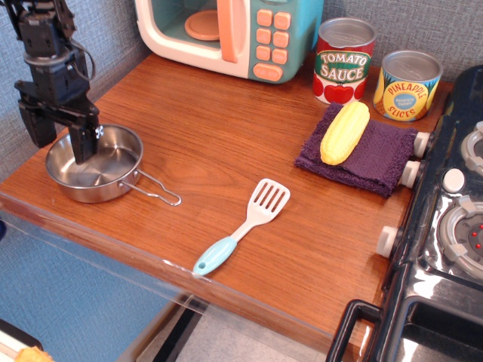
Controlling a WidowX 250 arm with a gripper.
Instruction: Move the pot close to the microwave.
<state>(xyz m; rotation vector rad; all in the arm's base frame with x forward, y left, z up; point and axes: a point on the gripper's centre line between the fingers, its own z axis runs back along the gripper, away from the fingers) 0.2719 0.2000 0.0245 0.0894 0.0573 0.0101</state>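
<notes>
The pot (102, 167) is a small shiny steel pan at the front left of the wooden counter, its wire loop handle (157, 188) pointing right. My black gripper (60, 143) is open and straddles the pot's far left rim: one finger (84, 145) reaches inside the pot, the other hangs outside to the left. The teal microwave (234, 34) stands at the back of the counter, its door closed, an orange plate inside. It is well apart from the pot.
A white spatula with a teal handle (243, 226) lies mid-counter. A corn cob (345, 132) rests on a purple cloth (377, 158). A tomato sauce can (343, 60) and a pineapple can (407, 84) stand at the back right. A black stove (453, 226) is at the right.
</notes>
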